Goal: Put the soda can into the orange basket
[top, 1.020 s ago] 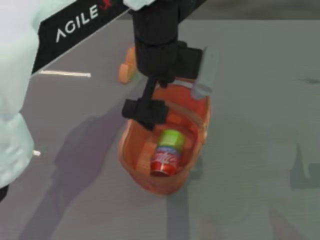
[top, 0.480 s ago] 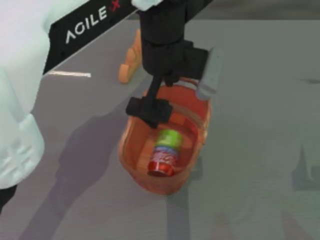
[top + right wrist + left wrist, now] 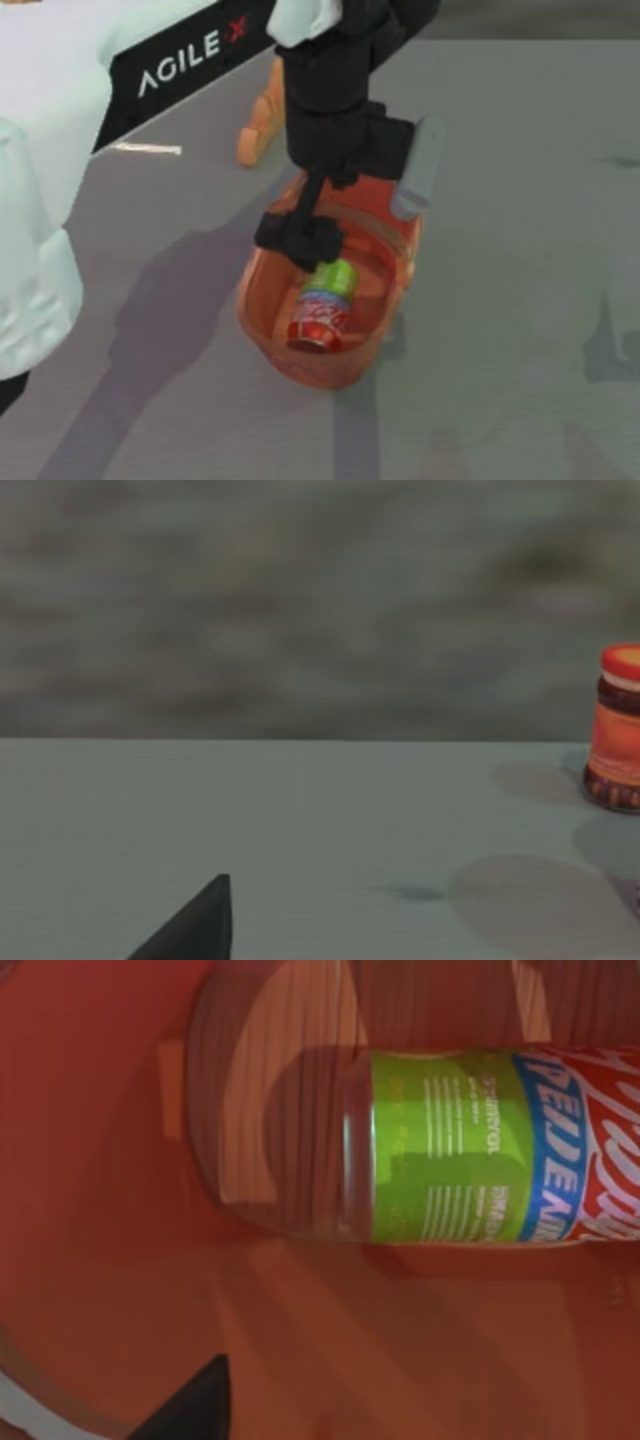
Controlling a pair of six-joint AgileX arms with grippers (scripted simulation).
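Grey counter (image 3: 520, 300) carries the orange basket (image 3: 262, 312); inside, the soda can (image 3: 322, 309) lies at 5 o'clock of the left pincer (image 3: 300, 238), whose grip I cannot tell.

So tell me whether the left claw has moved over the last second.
Yes. The left claw has crept along the orange basket toward the soda can.

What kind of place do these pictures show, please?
Probably a simulated tabletop test scene, not a real room: a plain grey table, an oval orange woven basket holding a red-and-green soda can, and a red-lidded jar.
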